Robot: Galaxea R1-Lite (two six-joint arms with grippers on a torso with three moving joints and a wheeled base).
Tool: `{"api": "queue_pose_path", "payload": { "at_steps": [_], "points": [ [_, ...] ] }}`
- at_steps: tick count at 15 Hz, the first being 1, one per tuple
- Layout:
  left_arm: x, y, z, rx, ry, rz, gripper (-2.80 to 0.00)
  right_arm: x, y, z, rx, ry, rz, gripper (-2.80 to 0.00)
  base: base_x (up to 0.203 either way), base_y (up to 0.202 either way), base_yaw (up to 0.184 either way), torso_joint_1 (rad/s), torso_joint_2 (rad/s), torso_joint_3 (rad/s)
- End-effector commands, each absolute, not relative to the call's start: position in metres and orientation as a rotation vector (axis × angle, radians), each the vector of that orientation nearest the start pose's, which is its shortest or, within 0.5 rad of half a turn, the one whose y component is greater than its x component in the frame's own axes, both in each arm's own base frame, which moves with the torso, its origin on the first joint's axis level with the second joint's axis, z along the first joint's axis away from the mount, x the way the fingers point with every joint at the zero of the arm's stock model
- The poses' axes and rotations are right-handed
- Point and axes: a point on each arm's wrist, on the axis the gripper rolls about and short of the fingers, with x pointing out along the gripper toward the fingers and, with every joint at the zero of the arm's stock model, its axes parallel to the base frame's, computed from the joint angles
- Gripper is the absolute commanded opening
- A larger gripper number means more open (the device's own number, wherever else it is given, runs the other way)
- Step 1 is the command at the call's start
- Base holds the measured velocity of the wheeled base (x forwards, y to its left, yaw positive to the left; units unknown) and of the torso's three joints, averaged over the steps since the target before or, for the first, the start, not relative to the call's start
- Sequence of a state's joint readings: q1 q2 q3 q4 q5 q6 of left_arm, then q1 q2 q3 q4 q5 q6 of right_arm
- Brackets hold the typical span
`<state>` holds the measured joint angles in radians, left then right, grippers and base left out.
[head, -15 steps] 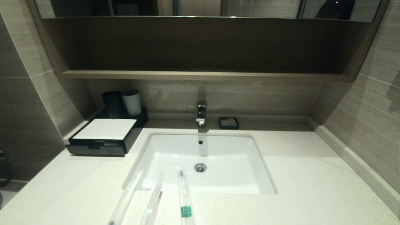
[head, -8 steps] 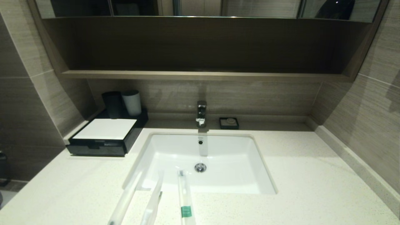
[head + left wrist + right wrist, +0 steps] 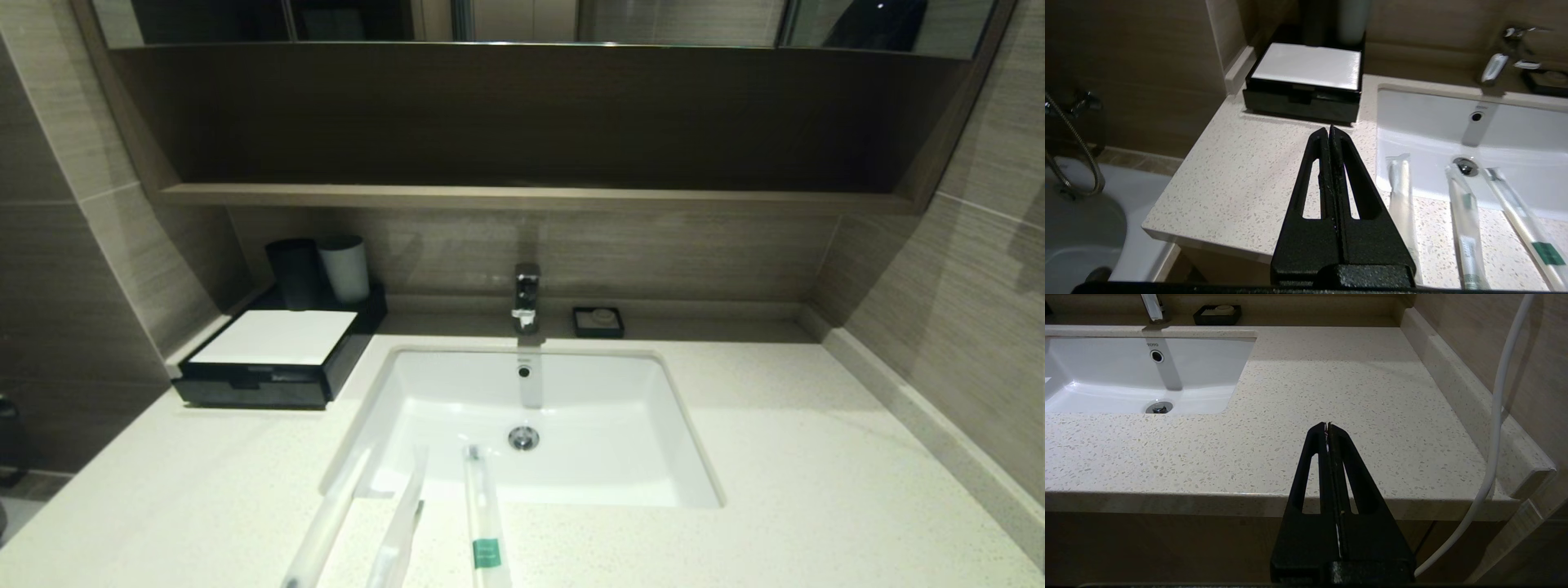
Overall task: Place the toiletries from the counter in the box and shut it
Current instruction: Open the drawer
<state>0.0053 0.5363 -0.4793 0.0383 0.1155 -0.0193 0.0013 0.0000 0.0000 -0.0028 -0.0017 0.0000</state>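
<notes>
On the near edge of the bench: we see three wrapped toiletries [image 3: 400, 531] lying side by side, their far ends reaching over the rim of the white sink [image 3: 571, 482].
Toiletries, detail: the rightmost stick [image 3: 485, 523] carries a green label band; the middle one has a printed label and green marks, and the leftmost is plain translucent white.
Box: the black box with a white top panel [image 3: 273, 359] sits at the far left of the bench [image 3: 816, 490], its drawer pushed in.
Cups: we find a black cup [image 3: 294, 273] and a white cup [image 3: 344, 268] standing on the far part of the box.
Far side: a chrome tap [image 3: 526, 296] stands behind the sink, with a small black soap dish [image 3: 598, 322] just to its right.
Left tool [image 3: 1329, 132]: pressed together and holding nothing, above the left part of the bench, pointing toward the box.
Right tool [image 3: 1327, 428]: we see it together as well, empty, at the near edge of the bench on the right, well apart from the toiletries.
</notes>
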Motion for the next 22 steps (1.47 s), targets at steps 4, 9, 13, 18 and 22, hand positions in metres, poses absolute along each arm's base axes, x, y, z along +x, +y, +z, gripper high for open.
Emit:
{"api": "queue_pose_path", "payload": {
  "at_steps": [4,9,13,18,22],
  "points": [
    [0.114,0.007,0.197,-0.028,0.364,0.239,-2.80,-0.023,0.000,0.075,0.000,-0.002,0.000,-2.80,0.000,0.000,0.000,0.000,0.00,0.000],
    [0.185,0.025,0.177,-0.031,0.431,0.335,-2.80,-0.023,0.000,0.075,0.000,-0.002,0.000,-2.80,0.000,0.000,0.000,0.000,0.00,0.000],
    [0.232,0.045,0.162,-0.038,0.475,0.393,-2.80,-0.023,0.000,0.075,0.000,-0.002,0.000,-2.80,0.000,0.000,0.000,0.000,0.00,0.000],
    [0.288,0.058,0.145,-0.031,0.497,0.400,-2.80,-0.023,0.000,0.075,0.000,-0.002,0.000,-2.80,0.000,0.000,0.000,0.000,0.00,0.000],
    [0.308,0.060,0.133,-0.053,0.491,0.307,-2.80,-0.023,0.000,0.075,0.000,-0.003,0.000,-2.80,0.000,0.000,0.000,0.000,0.00,0.000]
  ]
}}
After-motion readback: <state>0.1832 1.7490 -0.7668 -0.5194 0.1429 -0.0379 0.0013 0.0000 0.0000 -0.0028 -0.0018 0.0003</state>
